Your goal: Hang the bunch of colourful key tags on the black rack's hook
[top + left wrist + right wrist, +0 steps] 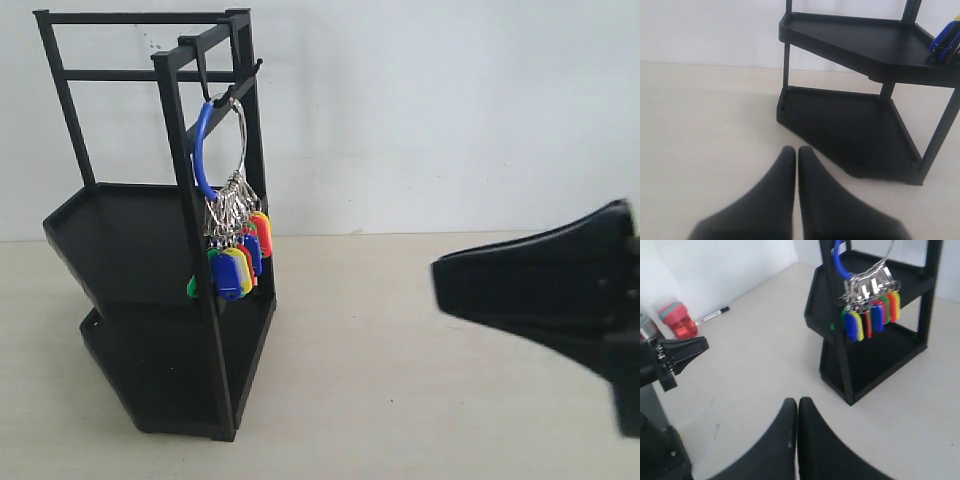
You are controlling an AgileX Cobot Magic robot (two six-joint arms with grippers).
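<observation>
The colourful key tag bunch [236, 255] hangs by its blue-and-silver loop from the hook [211, 92] on the black rack [120, 250], beside the rack's front post. Its tags also show in the right wrist view as the key tag bunch [871, 315] on the rack [875, 360]. My right gripper [445, 285] is shut and empty, well to the right of the rack; in its own view the right gripper [797, 402] hovers over bare table. My left gripper [796, 151] is shut and empty, short of the rack's lower shelf [840, 125].
A red-capped container [677, 320] and a marker pen [712, 315] lie by the white wall, far from the rack. The left arm's gripper [685, 352] shows at the edge of the right wrist view. Cream table [420, 400] spreads between rack and right gripper.
</observation>
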